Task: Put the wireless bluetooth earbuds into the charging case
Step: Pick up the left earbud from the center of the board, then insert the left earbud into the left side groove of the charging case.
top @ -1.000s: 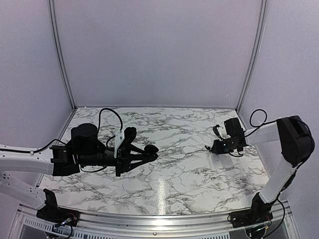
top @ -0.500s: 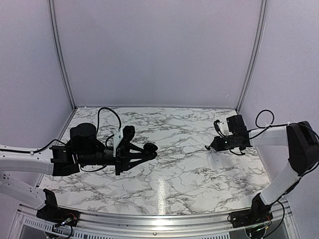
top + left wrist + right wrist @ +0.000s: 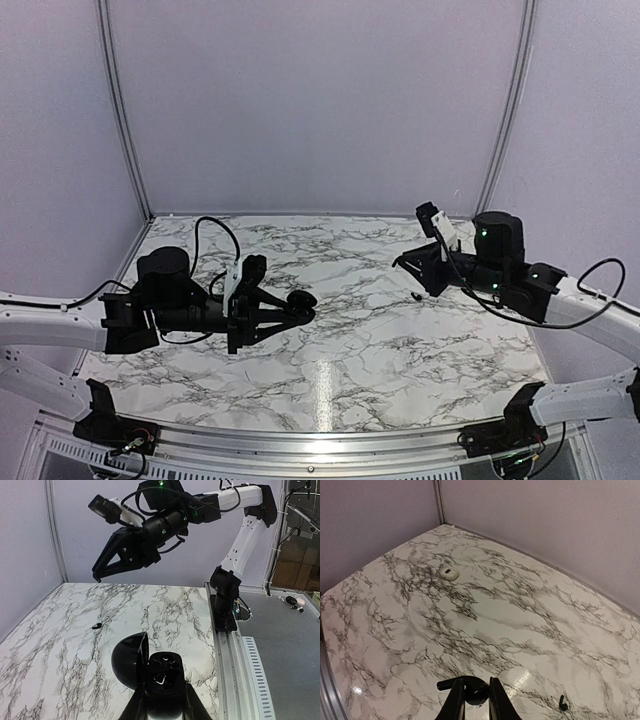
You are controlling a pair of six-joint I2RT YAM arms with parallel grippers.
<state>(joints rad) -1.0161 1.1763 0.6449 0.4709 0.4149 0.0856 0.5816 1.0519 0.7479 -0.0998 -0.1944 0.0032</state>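
Note:
My left gripper is shut on a black clamshell charging case and holds it above the table at middle left. Its lid is swung open to the left and its wells face up. My right gripper is shut on a tiny black earbud and hangs raised above the table's right side. It also shows in the left wrist view. A second black earbud lies on the marble below it; it also shows in the top view and the left wrist view.
A small cream-white rounded object lies on the marble table near the far left corner. Grey walls close the back and sides. A metal rail runs along the near edge by the arm bases.
My right arm has lifted off the table and swung up and toward the middle, its jaws shut on the earbud. The left arm with the case has barely moved.

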